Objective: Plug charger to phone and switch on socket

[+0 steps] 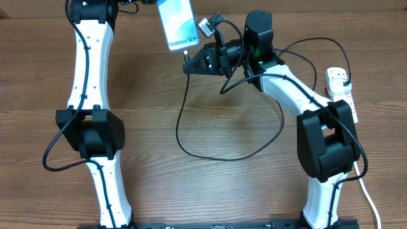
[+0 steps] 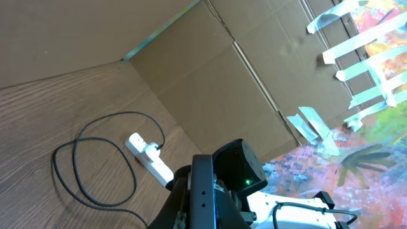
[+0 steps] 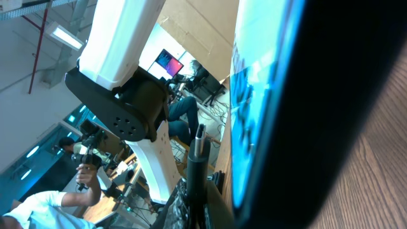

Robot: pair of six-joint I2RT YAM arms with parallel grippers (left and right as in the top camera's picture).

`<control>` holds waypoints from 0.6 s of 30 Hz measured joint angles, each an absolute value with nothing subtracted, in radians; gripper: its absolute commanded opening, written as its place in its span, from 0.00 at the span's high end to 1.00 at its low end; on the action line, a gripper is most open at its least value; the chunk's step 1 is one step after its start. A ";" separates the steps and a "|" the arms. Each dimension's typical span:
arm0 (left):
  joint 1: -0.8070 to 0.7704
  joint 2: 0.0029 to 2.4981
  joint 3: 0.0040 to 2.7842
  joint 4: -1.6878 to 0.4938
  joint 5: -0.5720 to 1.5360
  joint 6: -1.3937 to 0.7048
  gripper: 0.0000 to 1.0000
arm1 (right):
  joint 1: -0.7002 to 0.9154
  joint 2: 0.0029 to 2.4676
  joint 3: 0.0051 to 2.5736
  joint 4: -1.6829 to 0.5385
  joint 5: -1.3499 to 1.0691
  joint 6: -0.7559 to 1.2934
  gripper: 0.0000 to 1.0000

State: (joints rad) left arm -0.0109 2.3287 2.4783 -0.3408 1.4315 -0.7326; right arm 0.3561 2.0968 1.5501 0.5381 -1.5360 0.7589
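My left gripper (image 2: 202, 205) grasps the phone (image 1: 177, 24); the right gripper (image 1: 189, 62), clenched on the charger (image 3: 198, 156), is just beside its bottom edge.

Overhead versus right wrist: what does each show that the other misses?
Only overhead: the socket at the right edge of the table, and the charger cable looping across the wood. Only right wrist: the plug tip close up, right beside the phone's lit screen; whether it is seated cannot be told. Both: the phone and the left arm.
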 measured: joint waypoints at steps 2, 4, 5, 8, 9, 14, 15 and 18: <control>-0.012 2.329 2.478 -0.341 1.432 -0.733 0.96 | 0.356 2.097 1.550 0.538 -1.536 0.759 0.96; -0.012 2.329 2.478 -0.341 1.431 -0.736 0.96 | 0.356 2.097 1.550 0.538 -1.536 0.759 0.96; -0.012 2.329 2.478 -0.341 1.432 -0.738 0.96 | 0.356 2.097 1.550 0.538 -1.536 0.759 0.96; -0.013 2.329 2.478 -0.342 1.431 -0.755 0.96 | 0.356 2.097 1.550 0.538 -1.536 0.759 0.96; -0.014 2.329 2.478 -0.342 1.432 -0.760 0.96 | 0.356 2.097 1.550 0.538 -1.536 0.759 0.96; -0.015 2.329 2.478 -0.344 1.433 -0.779 0.96 | 0.356 2.097 1.550 0.538 -1.536 0.759 0.96; -0.016 2.329 2.478 -0.344 1.433 -0.779 0.96 | 0.356 2.097 1.550 0.538 -1.536 0.759 0.96; -0.018 2.329 2.478 -0.344 1.440 -0.779 0.96 | 0.356 2.097 1.550 0.538 -1.536 0.758 0.96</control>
